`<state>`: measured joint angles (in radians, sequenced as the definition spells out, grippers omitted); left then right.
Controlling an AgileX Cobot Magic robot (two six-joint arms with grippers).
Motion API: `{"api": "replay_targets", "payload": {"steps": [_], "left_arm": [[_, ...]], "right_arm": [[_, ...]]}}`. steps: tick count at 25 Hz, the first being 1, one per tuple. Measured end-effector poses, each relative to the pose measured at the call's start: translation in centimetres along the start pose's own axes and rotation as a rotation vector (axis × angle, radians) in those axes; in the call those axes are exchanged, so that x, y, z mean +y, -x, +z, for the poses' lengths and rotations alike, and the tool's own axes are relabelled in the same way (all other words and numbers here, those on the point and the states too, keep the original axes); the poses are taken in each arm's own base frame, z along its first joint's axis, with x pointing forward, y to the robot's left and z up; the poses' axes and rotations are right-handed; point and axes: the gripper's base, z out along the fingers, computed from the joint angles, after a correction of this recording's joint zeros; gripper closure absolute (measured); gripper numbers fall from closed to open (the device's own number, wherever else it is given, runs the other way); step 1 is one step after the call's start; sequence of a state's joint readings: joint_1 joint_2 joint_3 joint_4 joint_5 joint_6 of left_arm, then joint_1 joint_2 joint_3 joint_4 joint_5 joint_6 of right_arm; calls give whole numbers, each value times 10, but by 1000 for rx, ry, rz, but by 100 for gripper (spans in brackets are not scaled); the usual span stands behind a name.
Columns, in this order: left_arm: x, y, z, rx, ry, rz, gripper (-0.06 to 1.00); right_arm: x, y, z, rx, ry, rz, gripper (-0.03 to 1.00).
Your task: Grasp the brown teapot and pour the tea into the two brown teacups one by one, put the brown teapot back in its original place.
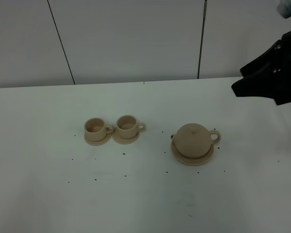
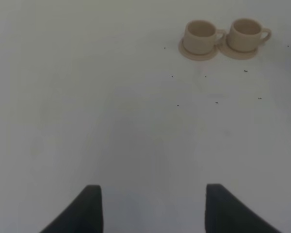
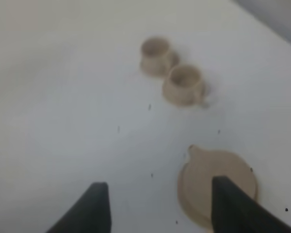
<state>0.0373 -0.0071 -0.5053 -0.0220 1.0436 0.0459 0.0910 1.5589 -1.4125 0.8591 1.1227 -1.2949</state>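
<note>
Right of centre, the brown teapot point(image 1: 193, 140) sits on its wide saucer point(image 1: 194, 162), with a teacup point(image 1: 94, 127) and a second teacup point(image 1: 127, 124) to its left. At the upper right, well apart from the teapot, the right gripper point(image 1: 238, 80) hangs spread wide and empty. The left gripper point(image 2: 153, 187) is likewise spread and empty.

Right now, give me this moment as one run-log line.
stage: pre-grasp | teapot: on large saucer, untouched | two teacups: on small saucers, upright | right gripper: open, empty | left gripper: open, empty

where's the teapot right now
In the exterior high view, the brown teapot sits on the wide saucer right of centre, with the two teacups to its left.
</note>
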Motion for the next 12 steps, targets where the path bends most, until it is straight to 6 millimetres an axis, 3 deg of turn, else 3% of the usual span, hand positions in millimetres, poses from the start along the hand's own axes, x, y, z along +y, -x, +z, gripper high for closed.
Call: {"api": "replay_targets", "payload": {"steps": [5,12], "left_arm": [[0,0,0,0,0,0,41],[0,0,0,0,0,1,41]], "right_arm": [[16,3,23,161,7,-166,51],[20,-5,56,296,47,-294,51]]}}
